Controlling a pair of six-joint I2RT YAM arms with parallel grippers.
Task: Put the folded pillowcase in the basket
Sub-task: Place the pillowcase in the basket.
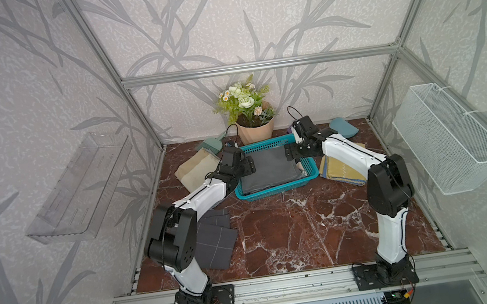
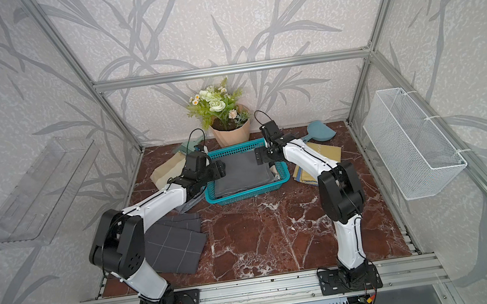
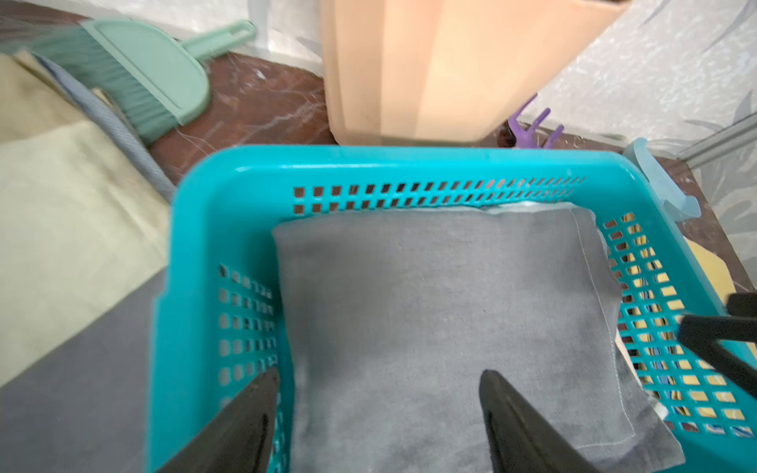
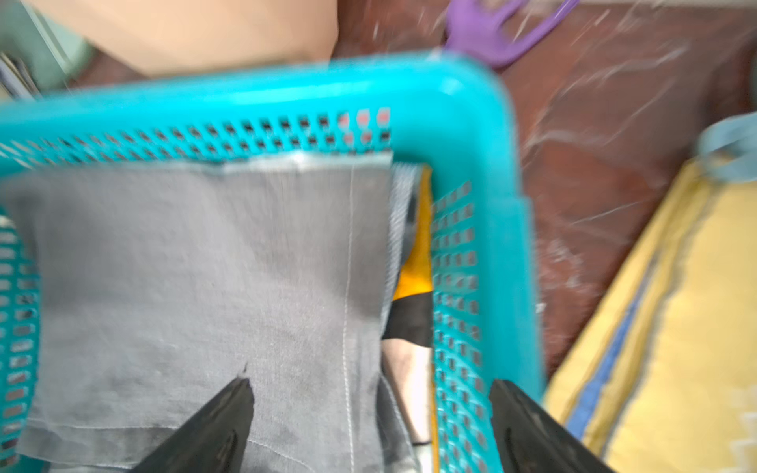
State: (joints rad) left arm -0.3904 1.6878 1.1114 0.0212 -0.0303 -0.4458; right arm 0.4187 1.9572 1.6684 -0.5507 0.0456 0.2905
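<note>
- Starting nearest the arm bases, the marble table [image 1: 294, 232] is bare across the middle. The only thing there is a dark checked cloth [image 1: 215, 242] beside the left arm, so I judge there is plenty of room to pull back.
- The basket [image 1: 273, 191] sits further in, and the folded pillowcase [image 1: 270, 168] lies flat inside it on top of other fabric. The placing looks done.
- The left gripper [image 3: 379, 373] hangs over the pillowcase's left side with its jaws spread wide and gripping nothing. One finger is close to the basket's perforated wall.
- The right gripper [image 4: 370, 381] is also spread wide and empty. It straddles the opposite wall, with one finger over the cloth and the other outside the rim.
- What seems left is to lift both arms clear. The risk I see is a finger catching a wall or the pillowcase's stitched edge.
- A beige cloth [image 1: 197, 171] and a yellow cloth [image 1: 337, 169] flank the basket closely.
- The flower pot [image 1: 257, 131] stands just behind the basket, so there is little room that way.
</note>
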